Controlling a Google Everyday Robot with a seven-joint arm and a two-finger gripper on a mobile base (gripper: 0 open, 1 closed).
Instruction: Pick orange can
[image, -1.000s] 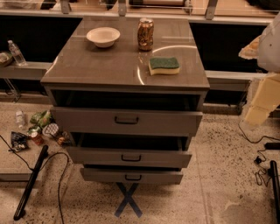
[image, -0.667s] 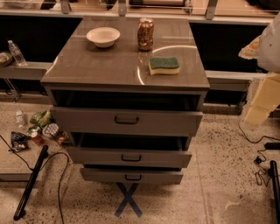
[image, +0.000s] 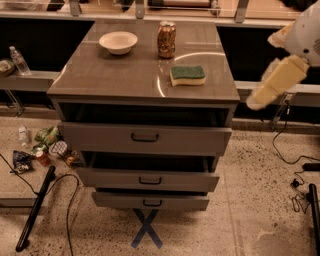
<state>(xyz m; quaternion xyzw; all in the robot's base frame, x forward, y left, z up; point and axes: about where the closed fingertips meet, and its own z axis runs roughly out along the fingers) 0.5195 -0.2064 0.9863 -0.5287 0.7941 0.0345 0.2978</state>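
The orange can (image: 166, 39) stands upright at the far middle of the tabletop (image: 115, 75), with a white bowl (image: 118, 42) to its left and a green-and-yellow sponge (image: 187, 75) nearer and slightly right of it. The tool (image: 262, 95) hangs in the air off the right edge of the cabinet, well apart from the can; it is open. All three drawers below stand partly pulled out.

High front view down onto cabinet (image: 115, 75), gripper (image: 265, 93) far right
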